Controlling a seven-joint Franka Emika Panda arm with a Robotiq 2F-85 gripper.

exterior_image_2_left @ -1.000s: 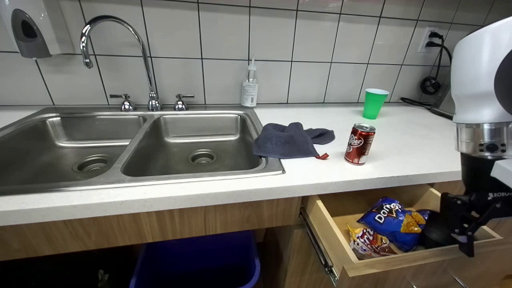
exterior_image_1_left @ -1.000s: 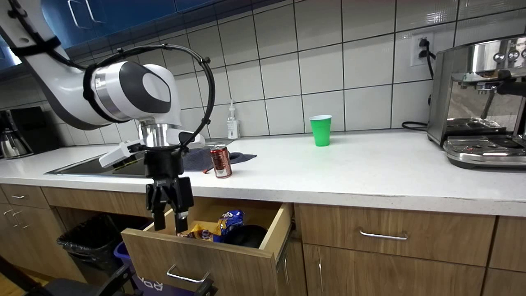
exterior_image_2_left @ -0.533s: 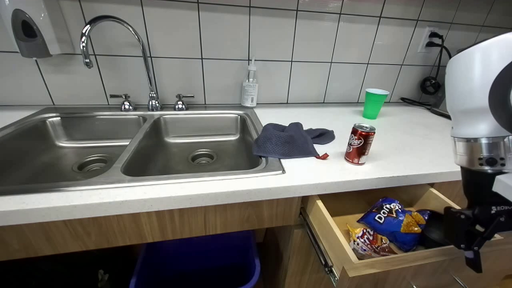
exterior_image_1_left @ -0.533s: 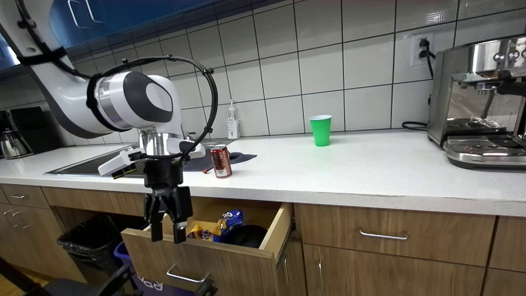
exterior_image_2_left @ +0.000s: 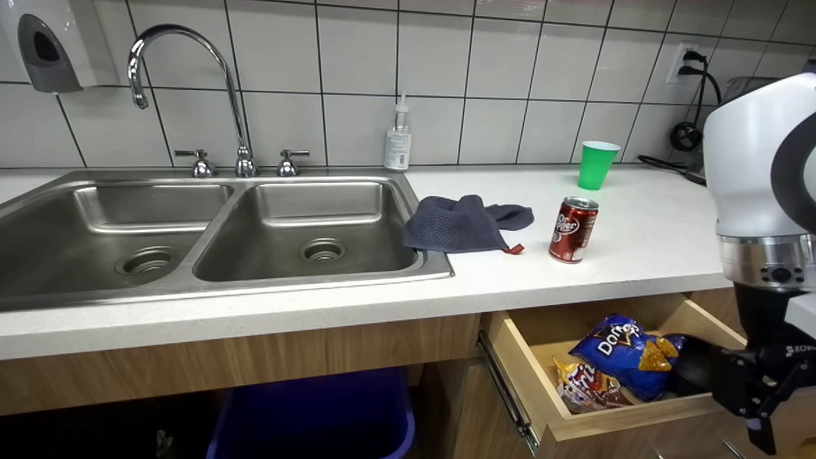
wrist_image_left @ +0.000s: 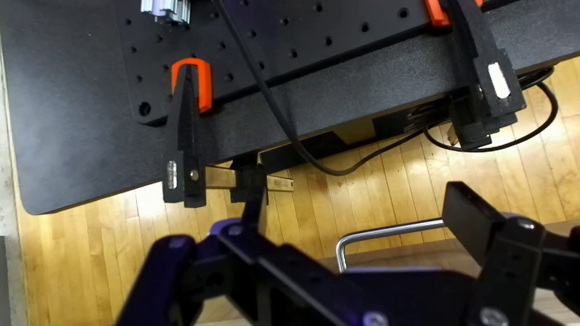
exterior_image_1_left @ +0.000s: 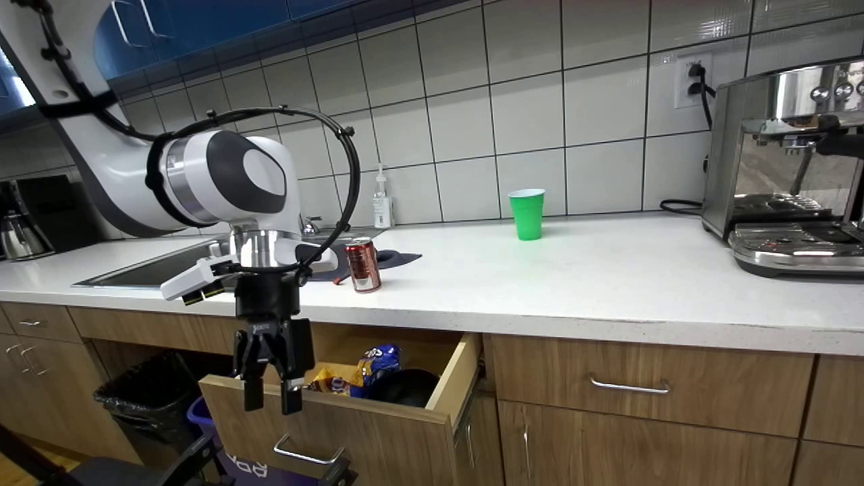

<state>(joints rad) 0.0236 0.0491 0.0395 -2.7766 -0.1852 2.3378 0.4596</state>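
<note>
I have the fingers (exterior_image_1_left: pixel 291 398) spread well apart, hanging just outside the front of the drawer (exterior_image_1_left: pixel 385 439); on the black housing (exterior_image_2_left: pixel 800 350) above them I can read ROB before the view cuts it off. The drawer's metal handle (wrist_image_left: pixel 394 230) lies lower than the fingers, and a gap shows between the two in an exterior view; in the wrist view its bar runs across their opening and passes behind one of them. Facing the drawer front, a black stand (wrist_image_left: pixel 344 99) pokes clamps (wrist_image_left: pixel 181 136) toward it, with a strip of floor (wrist_image_left: pixel 385 194) between. Inside the drawer, a blue bag (exterior_image_2_left: pixel 628 360) reads Doritos; a smaller bag (exterior_image_2_left: pixel 590 389) near the drawer's sink-side wall carries lettering I can't fully make out, and a black bowl-like thing (exterior_image_1_left: pixel 405 389) sits toward the opposite wall. The edge of the bench (exterior_image_1_left: pixel 607 270) passes above the drawer's back. Up there, behind the drawer, an upright can (exterior_image_2_left: pixel 574 229) reads Dr Pepper. On the drawer's sink side, a grey cloth (exterior_image_2_left: pixel 456 226) lies partly on the rim of the sink (exterior_image_2_left: pixel 215 234). Farther back from the drawer stand a green cup (exterior_image_2_left: pixel 597 167) and a pump bottle (exterior_image_2_left: pixel 398 145), its label too small for me to read
</note>
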